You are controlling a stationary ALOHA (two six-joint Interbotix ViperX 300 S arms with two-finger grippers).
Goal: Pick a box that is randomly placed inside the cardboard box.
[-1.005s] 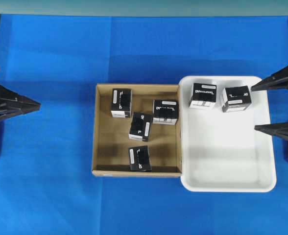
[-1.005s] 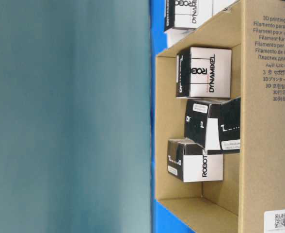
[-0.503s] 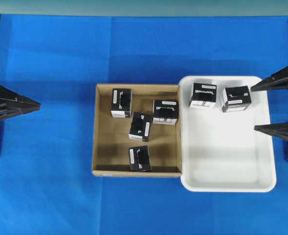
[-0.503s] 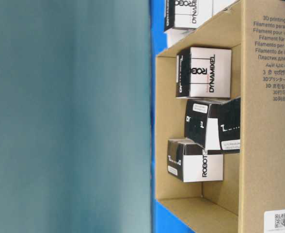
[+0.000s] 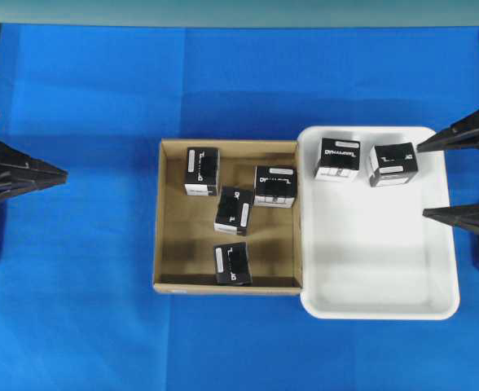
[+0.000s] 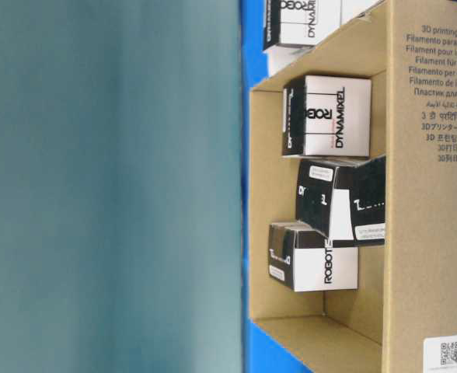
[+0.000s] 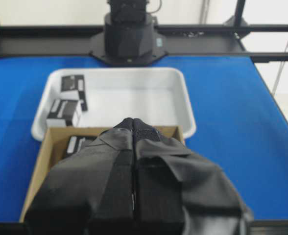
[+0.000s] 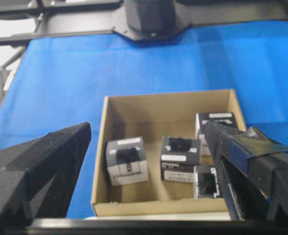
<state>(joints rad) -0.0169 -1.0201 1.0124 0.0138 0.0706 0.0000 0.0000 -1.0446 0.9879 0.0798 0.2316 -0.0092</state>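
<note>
Four boxes point(image 5: 234, 210) lie label-up, slightly askew, inside the cardboard box point(image 5: 168, 220).

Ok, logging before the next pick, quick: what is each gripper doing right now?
Left gripper: closed, holding nothing.
Right gripper: open wide, holding nothing.

Left pincer point(image 5: 60, 173) closed, right pincer point(image 5: 423, 179) agape.

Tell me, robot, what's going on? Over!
Left hand shut, empty. Right hand open, empty, over the white tray. Four boxes in the cardboard box, none picked. Nothing blocking.
</note>
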